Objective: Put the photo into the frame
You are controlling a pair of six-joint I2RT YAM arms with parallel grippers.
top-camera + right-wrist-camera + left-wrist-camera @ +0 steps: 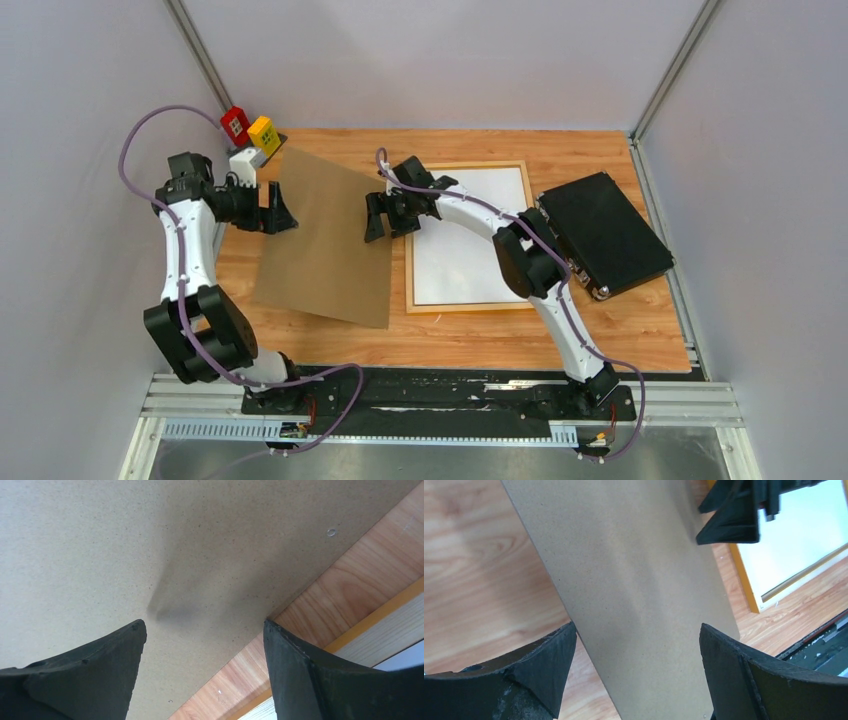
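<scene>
Spread wide, the left gripper (283, 212) hangs over the left edge of the brown hardboard panel (325, 245), gripping nothing. The right gripper (388, 222), jaws also apart, hovers over the panel's right edge. Just right of it, the frame (470, 308) lies on the table (600, 330), with the photo (450, 275) inside it, white back up.

Wooden table (640, 335) with brown panel (325, 250), frame (468, 308), black case (603, 232).

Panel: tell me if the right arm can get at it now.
Likely yes. The right gripper hangs open directly above the right edge of the panel, with nothing between them. The left gripper is over the opposite side, out of its way. The panel is tilted, its left side raised off the table, so pinching its low right edge may be awkward.
</scene>
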